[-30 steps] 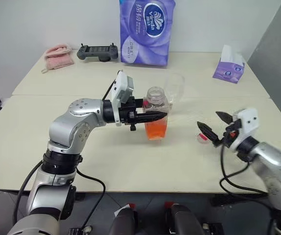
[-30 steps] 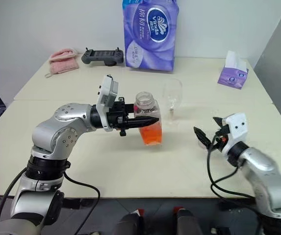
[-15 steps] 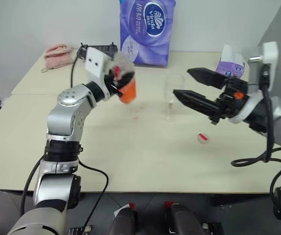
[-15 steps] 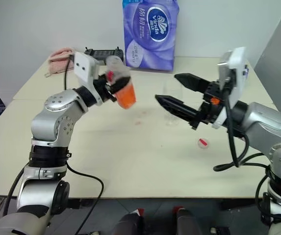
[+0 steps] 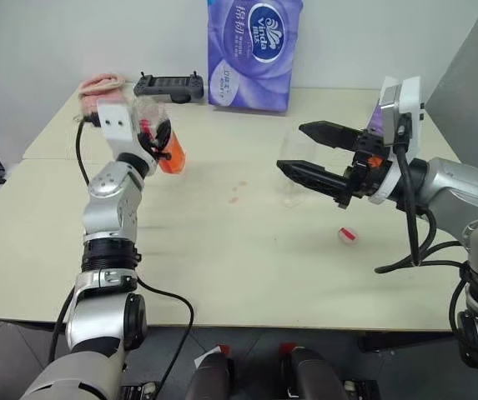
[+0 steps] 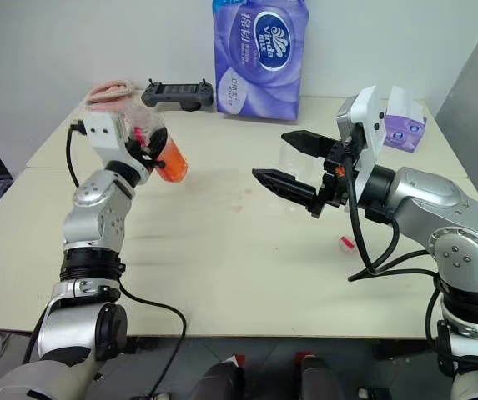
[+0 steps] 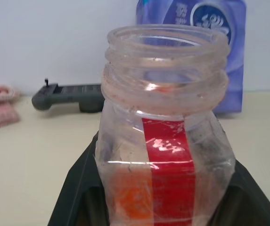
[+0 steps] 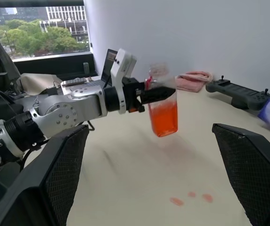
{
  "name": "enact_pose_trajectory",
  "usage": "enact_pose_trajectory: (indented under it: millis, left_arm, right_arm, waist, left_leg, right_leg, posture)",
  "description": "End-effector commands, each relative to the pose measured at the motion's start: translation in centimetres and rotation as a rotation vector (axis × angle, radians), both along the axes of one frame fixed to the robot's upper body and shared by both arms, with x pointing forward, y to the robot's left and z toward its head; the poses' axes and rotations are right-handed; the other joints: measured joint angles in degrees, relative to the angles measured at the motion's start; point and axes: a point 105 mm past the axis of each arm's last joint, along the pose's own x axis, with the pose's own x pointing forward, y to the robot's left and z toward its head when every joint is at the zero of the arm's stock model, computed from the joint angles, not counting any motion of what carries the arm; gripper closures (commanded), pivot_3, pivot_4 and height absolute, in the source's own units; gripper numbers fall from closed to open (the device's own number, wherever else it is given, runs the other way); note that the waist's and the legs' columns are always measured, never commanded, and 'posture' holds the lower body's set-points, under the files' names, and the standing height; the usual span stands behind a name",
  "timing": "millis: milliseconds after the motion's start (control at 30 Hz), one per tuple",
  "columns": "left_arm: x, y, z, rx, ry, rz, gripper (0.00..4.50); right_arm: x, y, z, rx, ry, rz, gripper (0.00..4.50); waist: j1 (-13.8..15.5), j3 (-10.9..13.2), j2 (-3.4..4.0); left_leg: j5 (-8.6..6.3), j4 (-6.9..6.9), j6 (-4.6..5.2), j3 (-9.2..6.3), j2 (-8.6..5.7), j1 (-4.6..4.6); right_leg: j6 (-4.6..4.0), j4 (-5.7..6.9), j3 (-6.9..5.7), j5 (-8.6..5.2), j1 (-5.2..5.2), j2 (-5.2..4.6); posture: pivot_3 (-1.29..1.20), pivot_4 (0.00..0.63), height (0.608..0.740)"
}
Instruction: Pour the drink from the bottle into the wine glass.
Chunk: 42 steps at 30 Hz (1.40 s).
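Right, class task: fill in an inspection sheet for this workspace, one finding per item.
Surface: beige table, small reddish drops on it.
Job's things: clear plastic bottle of orange-red drink, uncapped, lifted off the table; clear stemmed wine glass standing, looks empty.
Clutter: small red-and-white cap, purple tissue pack, purple tissue box, black controller, pink cloth.
Claws: left claw shut on bottle; right claw open beside glass.
Cables: black leads along both arms.
Surroundings: white wall, window.
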Motion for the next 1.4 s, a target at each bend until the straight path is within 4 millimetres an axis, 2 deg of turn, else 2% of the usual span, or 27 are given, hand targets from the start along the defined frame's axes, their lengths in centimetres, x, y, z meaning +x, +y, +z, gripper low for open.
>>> enact_pose_trajectory:
  millis: [33,167,367,500,633,800,867,967,1033,1167,1233,1333,1400]
  left_arm:
    - [-0.2,1.7,0.7,0.020,-0.054,0.051,2.68]
    - [0.1,1.9,-0.8,0.044,-0.019,0.050,2.68]
    - [0.4,1.6,-1.5,0.067,-0.004,0.047,2.68]
    - [0.4,1.9,-2.0,0.061,0.010,0.060,1.48]
    - [0.3,2.3,-2.7,0.066,0.032,0.067,0.10]
    - [-0.3,2.8,-4.1,0.072,0.078,0.092,0.04]
    - [-0.9,2.9,-5.4,0.045,0.121,0.094,0.04]
    - [-2.2,2.5,-7.1,0.027,0.179,0.068,0.04]
    - [-4.2,2.5,-8.4,0.057,0.234,0.051,0.04]
    - [-7.0,1.9,-8.9,0.119,0.295,-0.012,0.04]
    - [-9.1,0.3,-7.9,0.200,0.302,-0.183,0.04]
    - [-10.9,-1.7,-6.4,0.228,0.287,-0.354,0.04]
    - [-12.6,-4.3,-3.9,0.240,0.234,-0.561,0.04]
  right_arm:
    - [-0.4,0.1,1.2,0.007,-0.066,0.003,0.03]
    - [-0.5,0.1,1.3,0.010,-0.068,-0.007,0.03]
    - [-0.5,0.0,1.2,0.010,-0.067,-0.023,0.03]
    - [-0.5,-0.1,1.1,0.008,-0.065,-0.032,0.00]
    - [-0.3,-0.3,0.8,-0.004,-0.067,-0.050,0.00]
    - [-0.3,-0.2,0.5,-0.003,-0.061,-0.053,0.00]
    - [-0.3,-0.1,0.4,-0.001,-0.057,-0.054,0.00]
    - [-0.3,-0.1,0.1,0.002,-0.048,-0.060,0.00]
    - [-0.5,-0.2,-0.8,-0.011,-0.032,-0.073,0.00]
    - [-0.6,-0.6,-2.2,-0.021,-0.009,-0.111,0.00]
    - [-0.1,-1.5,-4.3,-0.046,0.032,-0.200,0.00]
    - [0.4,-2.4,-6.5,-0.084,0.072,-0.290,0.00]
    - [1.9,-3.8,-9.6,-0.150,0.145,-0.427,0.00]
  waist:
    - [0.0,0.0,0.00]
    - [0.1,0.0,-0.01]
    - [0.1,0.0,-0.01]
    - [0.1,0.0,-0.01]
    - [0.2,0.0,-0.01]
    - [0.2,0.0,-0.01]
    - [0.2,0.0,-0.01]
    - [0.1,0.0,0.00]
    - [0.0,0.0,-0.02]
    - [-0.1,-0.1,-0.06]
    - [-0.1,-0.1,-0.16]
    - [0.3,-0.1,-0.15]
    - [0.6,-0.1,-0.16]
  left_leg:
    - [0.00,0.00,0.00,0.00,0.00,-0.01]
    - [0.00,0.00,0.01,-0.01,-0.01,-0.03]
    - [-0.01,0.00,0.01,0.02,-0.01,0.02]
    - [0.00,0.00,0.02,0.05,-0.01,0.03]
    - [-0.01,0.00,0.02,0.05,-0.01,-0.01]
    - [-0.01,-0.01,0.02,0.09,-0.02,0.02]
    - [-0.01,-0.01,0.02,0.07,0.00,0.02]
    - [-0.01,-0.01,0.02,0.07,0.01,0.02]
    - [0.00,-0.01,0.01,0.05,0.02,0.01]
    - [0.00,-0.04,0.00,-0.01,0.04,-0.03]
    - [0.01,-0.02,0.00,-0.05,0.04,-0.01]
    - [0.01,-0.07,-0.01,-0.14,0.03,0.10]
    - [0.01,-0.06,0.00,-0.06,0.00,0.13]
  right_leg:
    - [0.00,0.00,0.00,0.00,0.00,-0.02]
    - [0.00,0.00,-0.04,0.00,-0.02,-0.14]
    - [0.00,0.06,-0.05,0.00,-0.02,-0.14]
    - [0.00,0.08,-0.05,0.01,-0.01,-0.14]
    - [0.00,0.04,-0.06,0.01,-0.03,-0.13]
    - [0.00,0.06,-0.03,0.01,-0.03,-0.14]
    - [0.00,0.05,-0.04,0.01,-0.03,-0.14]
    - [0.00,0.06,-0.01,0.01,-0.03,-0.15]
    - [0.00,0.05,0.06,0.01,-0.03,-0.19]
    - [0.00,0.02,0.12,0.01,-0.04,-0.22]
    - [-0.03,0.06,0.08,0.02,-0.03,-0.22]
    - [-0.04,-0.01,0.02,0.01,0.14,-0.19]
    - [-0.03,0.00,0.06,0.01,0.15,-0.20]
  posture:
    - [0.00,0.150,0.740]
    - [0.00,0.150,0.740]
    - [0.00,0.150,0.740]
    - [0.00,0.150,0.740]
    - [0.00,0.150,0.740]
    - [0.00,0.150,0.740]
    - [0.00,0.150,0.740]
    - [0.00,0.150,0.740]
    - [0.00,0.150,0.740]
    - [0.00,0.150,0.740]
    - [0.00,0.150,0.740]
    - [0.00,0.150,0.740]
    - [0.00,0.150,0.740]
